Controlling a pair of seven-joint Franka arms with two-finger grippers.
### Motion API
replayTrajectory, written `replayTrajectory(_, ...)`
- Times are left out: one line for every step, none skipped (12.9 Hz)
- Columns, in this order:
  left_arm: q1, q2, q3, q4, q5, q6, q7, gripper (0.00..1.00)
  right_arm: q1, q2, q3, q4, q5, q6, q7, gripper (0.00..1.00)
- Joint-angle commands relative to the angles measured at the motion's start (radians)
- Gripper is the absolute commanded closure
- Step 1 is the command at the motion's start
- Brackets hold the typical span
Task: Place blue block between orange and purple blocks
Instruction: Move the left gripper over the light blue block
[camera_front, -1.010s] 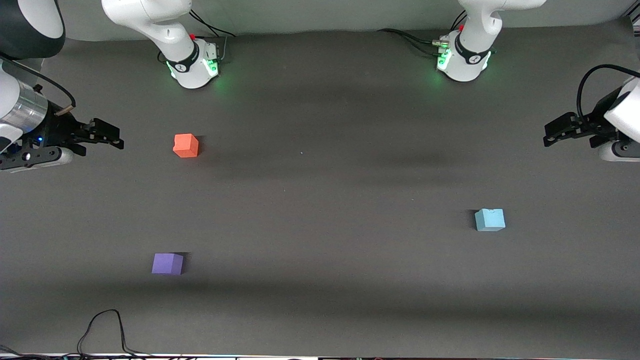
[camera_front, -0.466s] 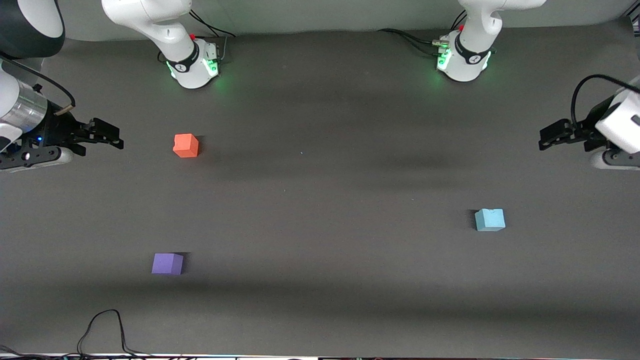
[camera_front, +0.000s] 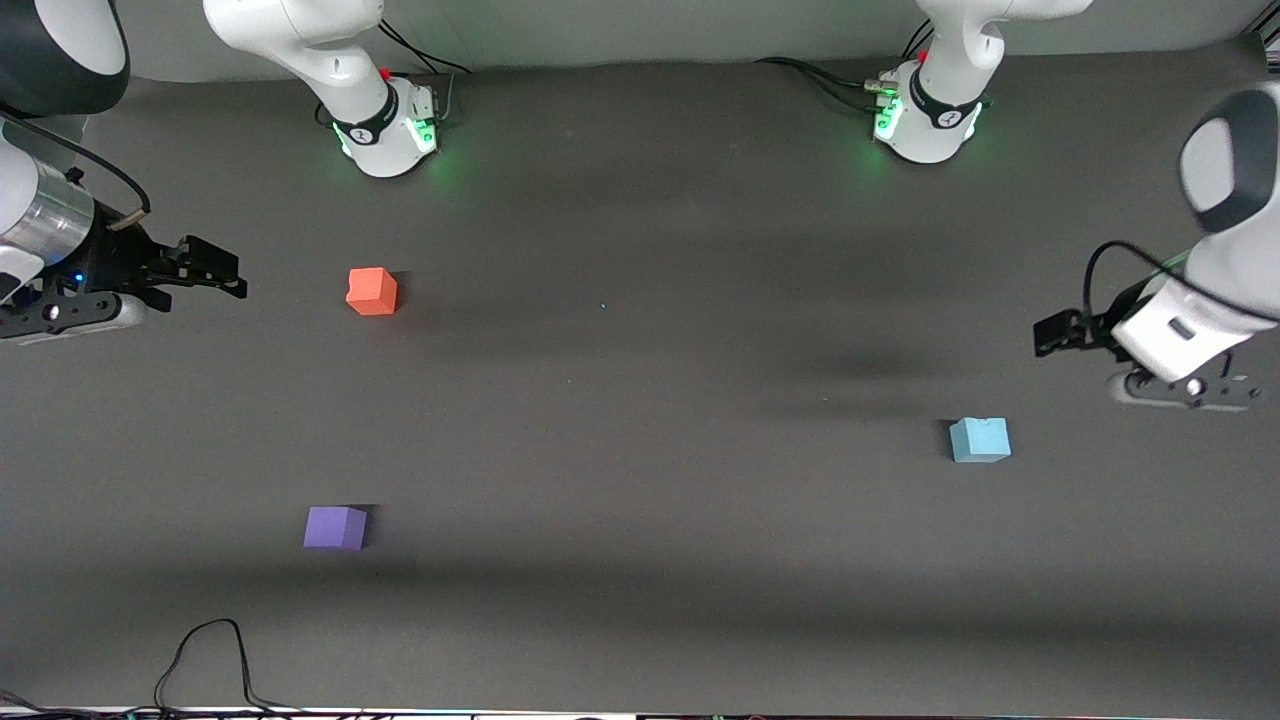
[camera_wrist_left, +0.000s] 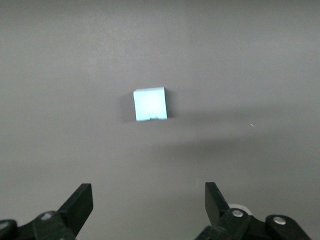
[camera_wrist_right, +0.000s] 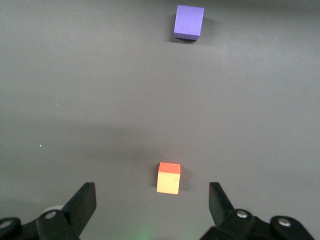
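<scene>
Blue block (camera_front: 980, 440) is sitting alone toward the left arm's end of the table (camera_front: 640, 400) (its top edge apparently notched). Purple block (camera_front: 335, 527) is lying nearest the camera, orange block (camera_front: 372, 291) farther off, well apart. Left gripper (camera_wrist_left: 149, 204) is hovering near the blue one, fingers spread wide, empty. Right gripper (camera_wrist_right: 152, 205) is waiting over its table end, equally wide.

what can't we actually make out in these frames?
- Left gripper, front view: fingertips partly hidden by its own wrist; the arm's upper links are cut by the frame edge.
- Right gripper, front view: arm cut by the frame edge.
- Blue block, left wrist view: lower faces unseen.
- Orange block and purple block: undersides unseen.
</scene>
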Motion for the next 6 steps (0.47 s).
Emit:
replayTrajectory(-0.007,0.054,0.011,-0.105,-0.004,0.192,0.027,0.00,0.004,-0.017,-0.001,-0.011,0.002,0.014,-0.001,0.00)
replayTrajectory(-0.007,0.080,0.011,-0.139,-0.004,0.260,0.027,0.00,0.004,-0.017,0.001,-0.011,0.002,0.014,-0.001,0.00)
replayTrajectory(-0.007,0.107,0.011,-0.163,-0.004,0.323,0.027,0.00,0.004,-0.017,-0.001,-0.011,0.002,0.014,-0.001,0.00)
replayTrajectory(-0.009,0.141,0.011,-0.177,-0.004,0.377,0.025,0.00,0.004,-0.017,-0.001,-0.011,0.002,0.014,-0.001,0.00)
replayTrajectory(-0.009,0.175,0.012,-0.185,-0.004,0.423,0.025,0.00,0.004,-0.017,-0.001,-0.011,0.002,0.014,-0.001,0.00)
replayTrajectory(-0.009,0.215,0.011,-0.190,-0.004,0.475,0.024,0.00,0.004,-0.017,0.001,-0.011,0.002,0.014,-0.001,0.00)
